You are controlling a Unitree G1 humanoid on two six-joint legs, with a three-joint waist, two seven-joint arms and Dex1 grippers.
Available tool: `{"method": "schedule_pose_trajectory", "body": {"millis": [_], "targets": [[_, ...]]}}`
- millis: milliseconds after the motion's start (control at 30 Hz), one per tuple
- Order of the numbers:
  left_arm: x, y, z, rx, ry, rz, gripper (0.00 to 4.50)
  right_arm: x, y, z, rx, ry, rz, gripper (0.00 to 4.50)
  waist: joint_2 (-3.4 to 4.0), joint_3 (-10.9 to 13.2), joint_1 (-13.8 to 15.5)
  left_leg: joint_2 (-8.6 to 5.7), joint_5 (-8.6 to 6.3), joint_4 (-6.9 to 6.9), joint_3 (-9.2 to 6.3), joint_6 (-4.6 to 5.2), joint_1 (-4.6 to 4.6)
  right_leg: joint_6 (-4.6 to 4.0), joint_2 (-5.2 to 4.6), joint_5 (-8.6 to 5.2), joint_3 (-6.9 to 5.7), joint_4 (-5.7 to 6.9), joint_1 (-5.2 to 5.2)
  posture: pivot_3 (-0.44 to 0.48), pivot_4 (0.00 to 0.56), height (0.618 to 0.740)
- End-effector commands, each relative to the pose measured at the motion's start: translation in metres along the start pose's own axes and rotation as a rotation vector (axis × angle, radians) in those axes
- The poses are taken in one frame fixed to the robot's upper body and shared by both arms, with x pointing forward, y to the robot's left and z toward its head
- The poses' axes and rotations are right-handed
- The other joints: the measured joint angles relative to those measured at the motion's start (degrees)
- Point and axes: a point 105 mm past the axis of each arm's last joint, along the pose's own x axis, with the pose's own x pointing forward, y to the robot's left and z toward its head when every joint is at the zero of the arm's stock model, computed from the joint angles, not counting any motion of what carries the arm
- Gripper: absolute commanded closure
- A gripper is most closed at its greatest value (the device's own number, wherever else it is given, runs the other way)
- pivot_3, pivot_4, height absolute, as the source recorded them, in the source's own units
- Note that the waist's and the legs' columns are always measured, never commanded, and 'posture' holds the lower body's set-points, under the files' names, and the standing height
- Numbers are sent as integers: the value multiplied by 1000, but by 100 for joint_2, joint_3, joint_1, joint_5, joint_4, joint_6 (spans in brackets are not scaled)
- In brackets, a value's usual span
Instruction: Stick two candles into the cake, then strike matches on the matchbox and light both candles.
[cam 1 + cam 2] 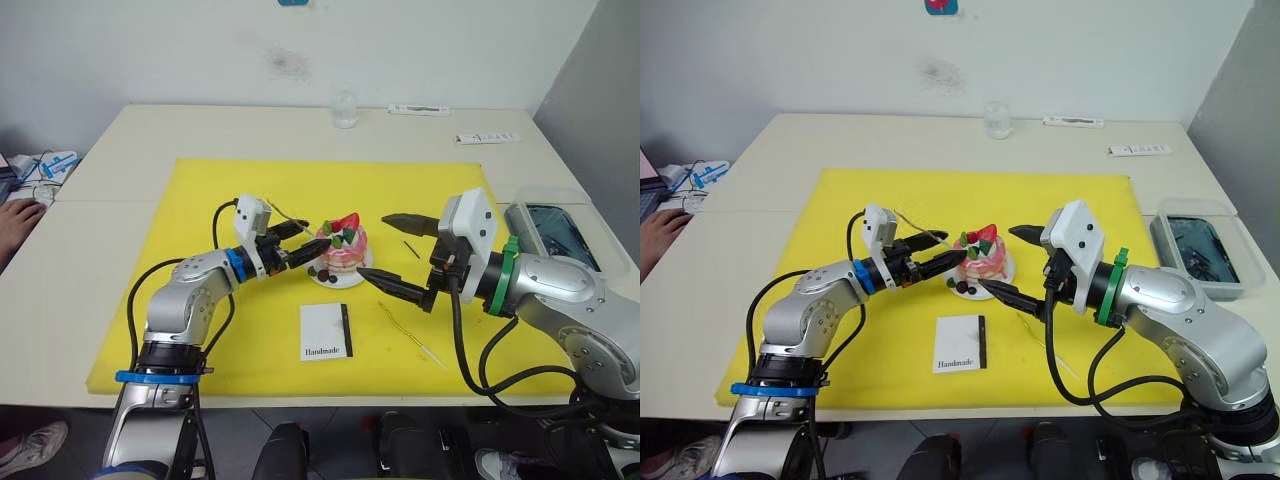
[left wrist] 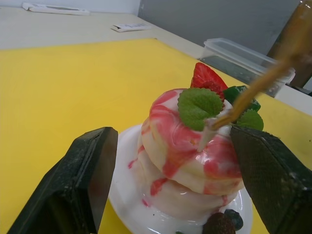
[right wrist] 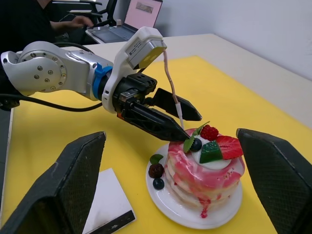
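Matchbox (image 1: 327,331): we see it nearest us, flat on the yellow mat (image 1: 200,200), apart from both grippers
Cake (image 1: 342,250): on its small white plate (image 1: 345,279) mid-mat, between the two grippers
Left gripper (image 1: 952,250): its fingers are parted either side of the cake's near edge; we see one candle (image 3: 171,95) standing tilted, whitish tip touching the cake top by the green leaf (image 2: 200,105)
Right gripper (image 1: 385,250): fingers spread wide, holding nothing, just beside the cake
Second candle (image 1: 412,331): lying on the mat near the right gripper
Match (image 1: 411,249): on the mat beyond the right gripper
Plastic tub (image 1: 1200,250): on the table (image 1: 120,150) right of the mat
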Motion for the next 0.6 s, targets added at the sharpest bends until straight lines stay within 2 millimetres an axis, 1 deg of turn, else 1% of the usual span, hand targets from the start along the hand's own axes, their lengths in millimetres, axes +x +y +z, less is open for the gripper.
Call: {"method": "schedule_pose_trajectory", "body": {"millis": [33,333,467,600], "targets": [[-9,-1,15,42,-36,13,427,-1,4,8,-30,-37,16,0,0,0,0,0,0,0,0,0,0,0,0,0,0,0,0,0,150,740],[-20,-3,22,19,-51,39,427,-1,2,7,-36,-34,22,0,0,0,-2,0,0,0,-2,0,1,5,0,-3,-1,0,0,0,150,740],[-21,-7,22,-11,-58,30,427,-1,2,8,-39,-36,26,0,0,0,-2,0,0,-1,-1,0,1,4,0,-3,-1,1,0,0,150,740],[-21,-3,23,-61,-80,50,427,0,1,8,-42,-37,30,0,0,0,-3,0,0,0,-2,0,1,6,0,-4,-1,1,0,0,150,740]]}}
